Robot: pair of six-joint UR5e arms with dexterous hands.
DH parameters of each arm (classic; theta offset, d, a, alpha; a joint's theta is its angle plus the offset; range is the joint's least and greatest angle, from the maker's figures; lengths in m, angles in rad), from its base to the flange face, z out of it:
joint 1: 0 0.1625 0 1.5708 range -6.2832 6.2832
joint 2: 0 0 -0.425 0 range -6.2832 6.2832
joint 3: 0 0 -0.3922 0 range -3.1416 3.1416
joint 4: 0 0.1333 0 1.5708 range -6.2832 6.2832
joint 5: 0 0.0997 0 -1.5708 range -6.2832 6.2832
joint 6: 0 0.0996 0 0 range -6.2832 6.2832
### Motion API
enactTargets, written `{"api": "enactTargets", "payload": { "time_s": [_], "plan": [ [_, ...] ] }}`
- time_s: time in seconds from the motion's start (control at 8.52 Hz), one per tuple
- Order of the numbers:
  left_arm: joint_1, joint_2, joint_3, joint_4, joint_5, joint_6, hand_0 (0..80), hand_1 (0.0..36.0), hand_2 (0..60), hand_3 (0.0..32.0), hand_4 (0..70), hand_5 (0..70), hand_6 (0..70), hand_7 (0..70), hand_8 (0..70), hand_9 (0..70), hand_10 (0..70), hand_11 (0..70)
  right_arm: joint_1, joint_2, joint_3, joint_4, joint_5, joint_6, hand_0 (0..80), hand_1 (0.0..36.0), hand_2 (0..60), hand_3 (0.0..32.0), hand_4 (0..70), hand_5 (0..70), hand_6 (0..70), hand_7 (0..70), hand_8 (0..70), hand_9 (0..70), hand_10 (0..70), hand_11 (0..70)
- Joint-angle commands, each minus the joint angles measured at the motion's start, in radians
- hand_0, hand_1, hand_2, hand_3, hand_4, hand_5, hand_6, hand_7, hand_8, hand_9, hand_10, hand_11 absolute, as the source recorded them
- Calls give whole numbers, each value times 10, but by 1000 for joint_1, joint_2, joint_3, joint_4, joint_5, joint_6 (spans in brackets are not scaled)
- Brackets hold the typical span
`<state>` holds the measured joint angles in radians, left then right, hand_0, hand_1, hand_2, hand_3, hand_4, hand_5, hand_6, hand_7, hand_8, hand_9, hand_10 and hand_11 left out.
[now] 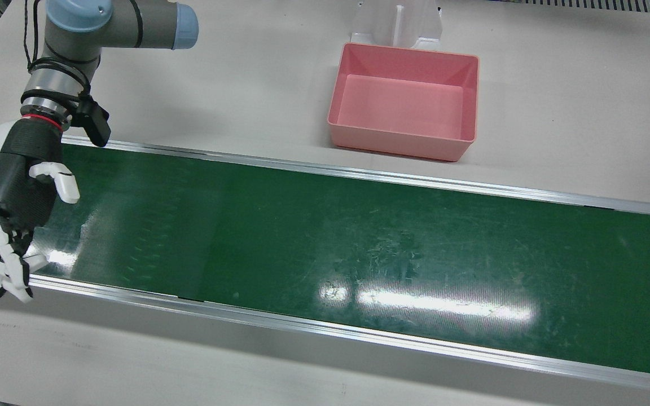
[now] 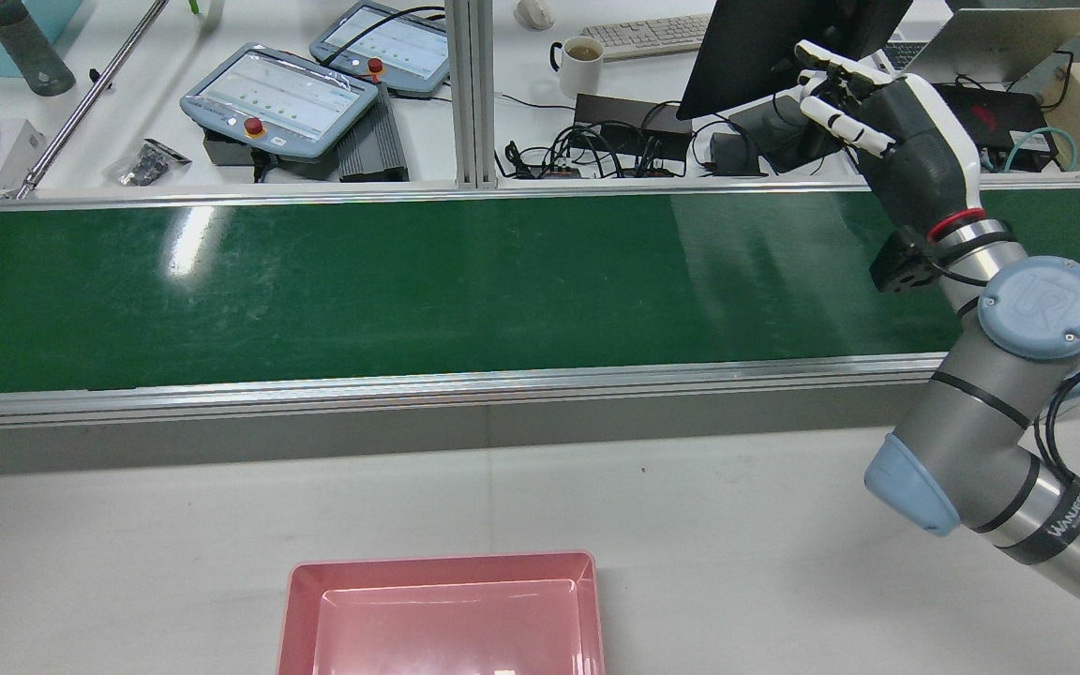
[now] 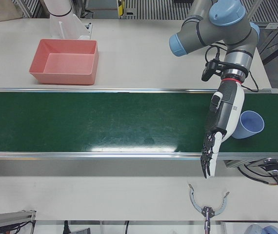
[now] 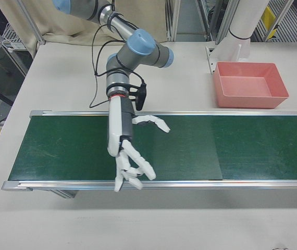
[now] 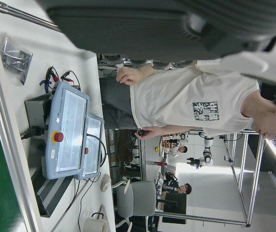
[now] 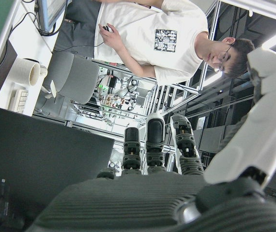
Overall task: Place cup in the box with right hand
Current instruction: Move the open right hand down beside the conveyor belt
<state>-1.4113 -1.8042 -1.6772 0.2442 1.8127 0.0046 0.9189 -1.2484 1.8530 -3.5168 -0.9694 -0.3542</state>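
Note:
A light blue cup (image 3: 251,125) sits on the green belt (image 3: 105,122) at its far right end in the left-front view, partly hidden by my left hand (image 3: 223,122). That hand hangs open beside the cup, fingers stretched toward the belt's near edge. My right hand (image 1: 14,197) is open over the other end of the belt, fingers spread and holding nothing; it also shows in the rear view (image 2: 887,122) and the right-front view (image 4: 130,156). The pink box (image 1: 401,144) stands empty on the white table behind the belt (image 2: 301,609) (image 4: 250,101) (image 3: 63,78).
A white pedestal (image 1: 398,22) stands just behind the box. Beyond the belt in the rear view are teach pendants (image 2: 282,94), a mug (image 2: 582,61) and a monitor (image 2: 765,47). A person (image 6: 147,38) stands there. A metal tool (image 3: 207,207) lies on the near table.

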Motion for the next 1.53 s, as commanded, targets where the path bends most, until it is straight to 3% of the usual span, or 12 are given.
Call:
{"api": "enactTargets", "payload": {
  "time_s": [0.0, 0.12, 0.23, 0.47, 0.59, 0.7, 0.82, 1.06, 1.41],
  "plan": [
    [0, -1, -1, 3, 0, 0, 0, 0, 0, 0, 0, 0, 0, 0, 0, 0, 0, 0, -103, 85, 47, -97, 98, -51, 371, 122, 275, 0, 114, 14, 122, 620, 92, 244, 0, 0],
    [0, -1, 1, 3, 0, 0, 0, 0, 0, 0, 0, 0, 0, 0, 0, 0, 0, 0, -110, 98, 73, -194, 115, -51, 379, 121, 259, 0, 129, 13, 123, 631, 92, 245, 0, 0],
    [0, -1, 1, 3, 0, 0, 0, 0, 0, 0, 0, 0, 0, 0, 0, 0, 0, 0, -109, 89, 83, -249, 139, -48, 367, 113, 240, 0, 101, 13, 115, 584, 92, 239, 0, 0],
    [0, -1, 1, 3, 0, 0, 0, 0, 0, 0, 0, 0, 0, 0, 0, 0, 0, 0, -112, 60, 77, -248, 130, -45, 282, 99, 234, 0, 35, 14, 100, 493, 90, 222, 0, 0],
    [0, -1, 1, 1, -1, 0, 0, 0, 0, 0, 0, 0, 0, 0, 0, 0, 0, 0, -115, 47, 80, -243, 130, -31, 196, 94, 242, 0, 0, 17, 78, 370, 78, 187, 0, 0],
    [0, -1, 1, 1, 0, 0, 0, 0, 0, 0, 0, 0, 0, 0, 0, 0, 0, 0, -117, 11, 83, -216, 130, -10, 174, 93, 242, 0, 0, 19, 67, 317, 71, 169, 0, 0],
    [0, -1, 1, 0, 0, 0, 0, 0, 0, 0, 0, 0, 0, 0, 0, 0, 0, 0, -115, -41, 87, -158, 127, 23, 414, 0, 0, 0, 27, 18, 63, 301, 70, 163, 0, 0],
    [0, -1, 2, 0, 0, 0, 0, 0, 0, 0, 0, 0, 0, 0, 0, 0, 0, 0, -92, -139, 94, -44, 121, 43, 362, 0, 0, 0, 5, 14, 58, 265, 68, 153, 0, 0],
    [0, -1, 2, 0, 0, 0, 0, 0, 0, 0, 0, 0, 0, 0, 0, 0, 0, 0, -19, -166, 100, -5, 45, 40, 332, 0, 0, 0, 40, 11, 67, 311, 74, 166, 0, 0]
  ]
}}
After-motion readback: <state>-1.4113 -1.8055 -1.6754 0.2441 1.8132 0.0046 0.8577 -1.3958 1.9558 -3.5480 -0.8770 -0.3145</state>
